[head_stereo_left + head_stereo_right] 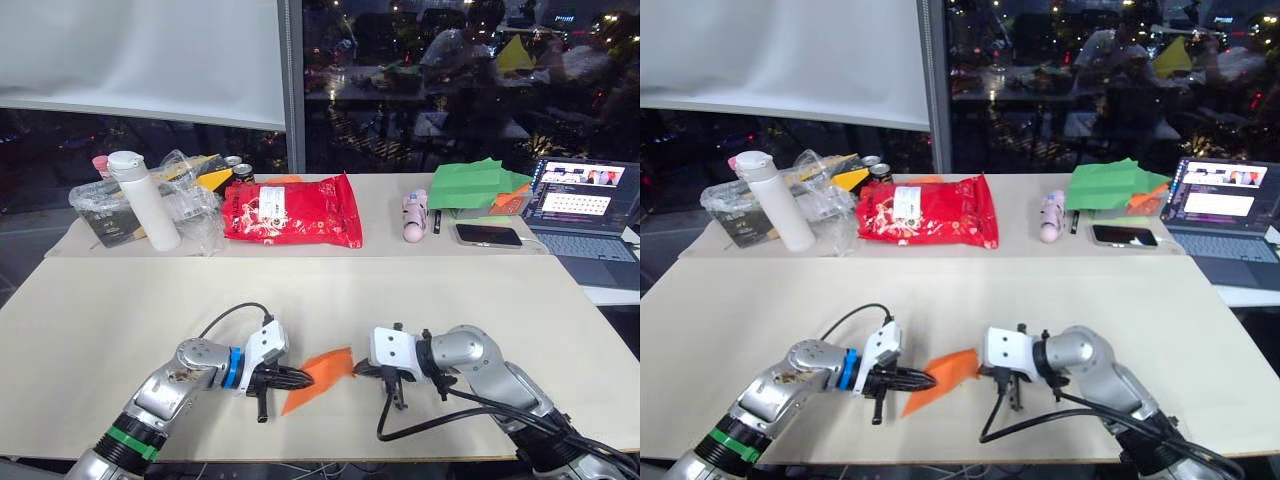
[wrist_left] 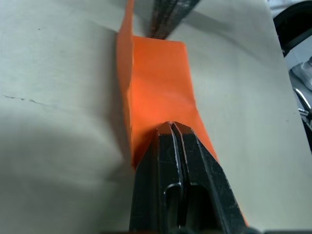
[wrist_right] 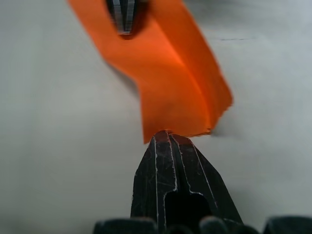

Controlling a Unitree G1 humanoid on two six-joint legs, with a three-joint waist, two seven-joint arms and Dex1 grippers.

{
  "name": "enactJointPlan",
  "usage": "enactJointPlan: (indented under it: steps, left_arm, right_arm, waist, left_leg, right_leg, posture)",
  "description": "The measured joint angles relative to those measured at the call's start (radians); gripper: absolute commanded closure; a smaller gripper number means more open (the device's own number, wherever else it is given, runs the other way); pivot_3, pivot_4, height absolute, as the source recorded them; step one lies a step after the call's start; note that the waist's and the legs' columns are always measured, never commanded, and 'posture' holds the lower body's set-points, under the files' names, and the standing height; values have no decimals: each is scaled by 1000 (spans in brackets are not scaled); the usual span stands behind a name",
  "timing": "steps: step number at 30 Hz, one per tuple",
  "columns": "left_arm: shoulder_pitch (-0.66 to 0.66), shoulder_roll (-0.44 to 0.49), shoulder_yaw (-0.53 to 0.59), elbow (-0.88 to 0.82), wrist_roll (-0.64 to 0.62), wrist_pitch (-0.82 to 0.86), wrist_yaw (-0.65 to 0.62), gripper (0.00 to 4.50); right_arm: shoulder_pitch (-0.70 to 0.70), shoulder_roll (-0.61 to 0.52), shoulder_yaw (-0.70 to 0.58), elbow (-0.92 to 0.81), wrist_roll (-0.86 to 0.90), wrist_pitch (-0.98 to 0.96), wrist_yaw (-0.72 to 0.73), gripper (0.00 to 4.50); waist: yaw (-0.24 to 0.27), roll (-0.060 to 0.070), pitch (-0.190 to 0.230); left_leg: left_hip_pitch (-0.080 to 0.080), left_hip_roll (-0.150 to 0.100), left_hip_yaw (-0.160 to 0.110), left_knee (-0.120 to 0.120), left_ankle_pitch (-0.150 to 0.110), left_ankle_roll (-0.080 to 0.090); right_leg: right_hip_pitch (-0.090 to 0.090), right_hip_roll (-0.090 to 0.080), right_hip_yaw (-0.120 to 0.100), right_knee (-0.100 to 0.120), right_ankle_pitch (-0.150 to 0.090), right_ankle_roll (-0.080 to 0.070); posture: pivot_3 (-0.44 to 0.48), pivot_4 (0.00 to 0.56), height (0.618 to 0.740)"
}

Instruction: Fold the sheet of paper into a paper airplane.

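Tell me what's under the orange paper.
Bare table lies under the paper airplane. Both claws, left and right, pinch its ends; whatever its middle covers stays hidden.

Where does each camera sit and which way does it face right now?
Left eye, right eye: head stereo pair, looking down over the table; both arms show, left gripper, right gripper.
Left wrist: along its shut fingers clamping the paper airplane.
Right wrist: along its shut fingers pinching the airplane's other end.
Every view shares the airplane.

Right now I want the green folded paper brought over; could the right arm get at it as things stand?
No: the right claw is shut on the paper airplane, and the green folded paper lies on the far table, beyond the near table.
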Motion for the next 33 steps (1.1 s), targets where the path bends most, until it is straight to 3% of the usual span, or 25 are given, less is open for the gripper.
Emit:
enactJointPlan:
  steps: [14,15,19,24,33]
  left_arm:
    - [-55,73,-10,43,24,-41,-94,4479]
    - [-58,73,-10,49,24,-45,-101,4500]
    - [-63,69,-10,56,32,-53,-107,4500]
    - [-52,51,-8,33,37,-38,-88,4500]
    - [-22,38,1,-14,37,-14,-47,4500]
  right_arm:
    - [49,-51,-18,-123,83,158,14,4436]
    - [46,-48,-37,-122,104,181,6,3893]
    - [-20,-17,-123,-105,161,235,-40,2541]
    - [-71,26,-100,-8,170,207,-69,868]
    - [-257,161,-44,356,185,120,-15,868]
  waist:
    - [3,-3,2]
    - [3,-3,2]
    - [3,-2,2]
    - [7,-2,2]
    - [9,-1,2]
  left_leg:
    - [-5,0,0,-2,0,0]
    - [-7,0,0,-1,0,0]
    - [-8,0,0,-1,0,0]
    - [-9,0,0,0,0,0]
    - [-10,0,0,0,0,0]
  right_leg:
    - [-9,0,0,0,0,0]
    - [-9,0,0,0,0,1]
    - [-10,0,0,1,5,7]
    - [-12,0,0,0,4,7]
    - [-9,0,0,1,5,8]
  posture:
    - [0,150,712]
    - [0,150,712]
    - [0,150,712]
    - [0,150,712]
    - [0,150,712]
